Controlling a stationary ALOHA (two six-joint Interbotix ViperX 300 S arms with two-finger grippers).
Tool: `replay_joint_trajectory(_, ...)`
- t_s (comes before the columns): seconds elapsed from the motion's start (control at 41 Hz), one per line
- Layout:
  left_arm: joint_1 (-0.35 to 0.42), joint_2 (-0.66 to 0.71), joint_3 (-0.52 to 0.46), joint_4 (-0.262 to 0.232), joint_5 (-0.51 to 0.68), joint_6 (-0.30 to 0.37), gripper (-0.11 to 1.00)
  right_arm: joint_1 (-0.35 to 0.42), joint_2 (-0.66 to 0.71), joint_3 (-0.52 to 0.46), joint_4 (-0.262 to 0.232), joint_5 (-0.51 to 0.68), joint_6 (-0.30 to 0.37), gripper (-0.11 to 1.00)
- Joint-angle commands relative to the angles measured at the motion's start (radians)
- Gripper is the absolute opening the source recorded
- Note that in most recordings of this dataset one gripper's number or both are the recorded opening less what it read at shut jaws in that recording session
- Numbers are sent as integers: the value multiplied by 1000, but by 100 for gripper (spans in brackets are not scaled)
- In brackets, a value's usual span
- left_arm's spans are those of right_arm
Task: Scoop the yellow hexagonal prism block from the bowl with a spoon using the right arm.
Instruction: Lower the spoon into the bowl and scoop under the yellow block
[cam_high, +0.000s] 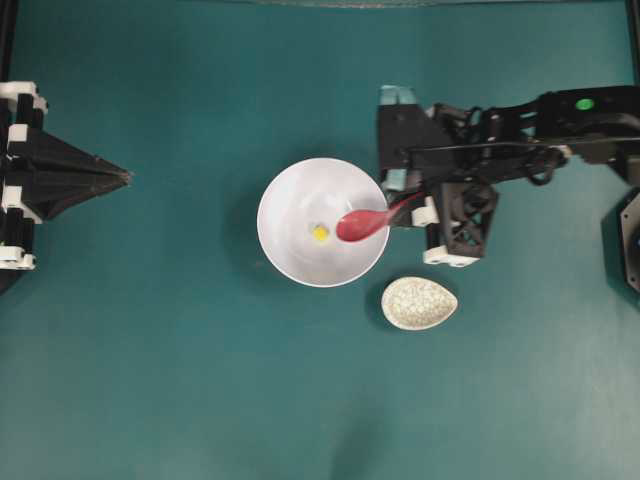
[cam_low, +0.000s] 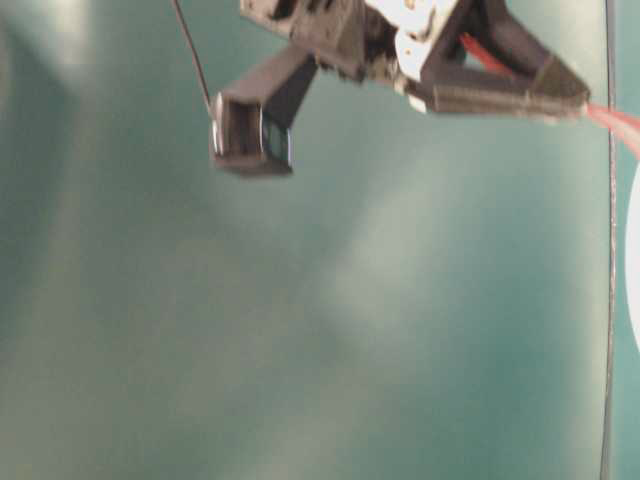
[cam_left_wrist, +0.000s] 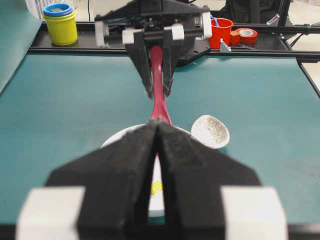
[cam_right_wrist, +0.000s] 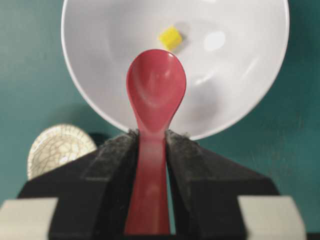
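The white bowl (cam_high: 290, 195) stands mid-table with the tiny yellow hexagonal prism block (cam_high: 320, 233) on its floor. My right gripper (cam_high: 410, 205) is shut on the handle of the red-pink spoon (cam_high: 362, 225). The spoon's scoop reaches over the bowl's right rim. In the right wrist view the scoop (cam_right_wrist: 156, 87) is empty, and the block (cam_right_wrist: 170, 37) lies just past its tip, a small gap between them. The right gripper (cam_right_wrist: 151, 135) pinches the handle at its neck. My left gripper (cam_high: 125, 178) is shut and empty at the far left, pointing toward the bowl (cam_left_wrist: 116, 138).
A speckled beige oval spoon rest (cam_high: 419, 303) lies just right of and nearer than the bowl. Past the table's far edge in the left wrist view stand a yellow-and-blue cup stack (cam_left_wrist: 60, 22), a red cup (cam_left_wrist: 221, 31) and a tape roll (cam_left_wrist: 246, 35).
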Motion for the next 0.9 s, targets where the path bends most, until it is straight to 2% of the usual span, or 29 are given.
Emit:
replay_joint_trajectory(0.0,0,8,-18,3,-3,2,2,-2,8,-46,-6,9,2,25)
replay_joint_trajectory(0.877,0,8,-18,3,-3,2,2,-2,138,-63,-8,-21,2,25)
